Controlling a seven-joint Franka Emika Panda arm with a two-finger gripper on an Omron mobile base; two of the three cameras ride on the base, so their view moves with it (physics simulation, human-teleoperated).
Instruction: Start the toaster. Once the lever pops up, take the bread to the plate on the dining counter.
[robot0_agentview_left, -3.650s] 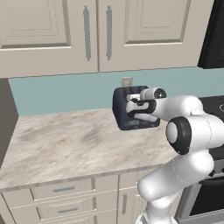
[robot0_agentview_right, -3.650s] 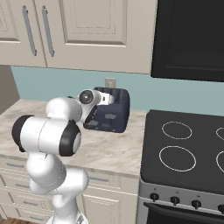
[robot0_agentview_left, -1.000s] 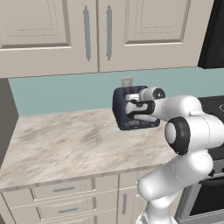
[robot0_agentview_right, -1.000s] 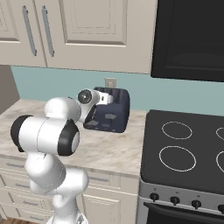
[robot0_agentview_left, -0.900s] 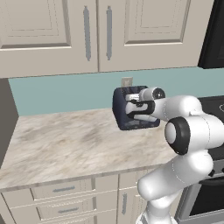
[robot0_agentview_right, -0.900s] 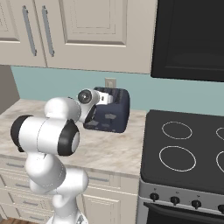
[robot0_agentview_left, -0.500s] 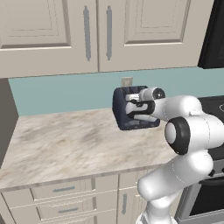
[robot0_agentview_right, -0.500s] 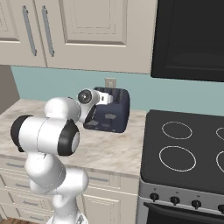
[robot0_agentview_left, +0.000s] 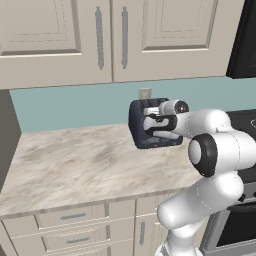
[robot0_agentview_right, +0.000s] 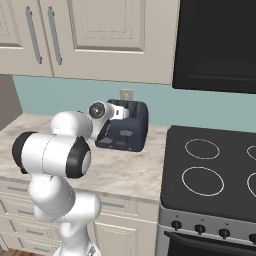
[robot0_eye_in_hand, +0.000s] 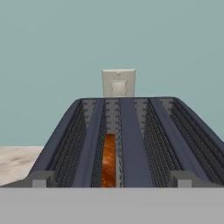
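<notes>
The toaster (robot0_agentview_left: 154, 131) sits at the back of the worktop (robot0_agentview_left: 75, 165), near its right end and next to the stove (robot0_agentview_right: 215, 175), with a wall outlet (robot0_eye_in_hand: 118, 82) right behind it. The end effector (robot0_agentview_left: 150, 124) is at the front end of the toaster, right up against it, pointing toward the wall. I cannot tell if its fingers are wide or narrow. From the hand, the four slots run straight away toward the wall. The bread (robot0_eye_in_hand: 109, 160) stands on edge, low down in the second slot from the left. I think the lever is very close below the hand, but it is hidden. The bread is not ready to lift yet.
</notes>
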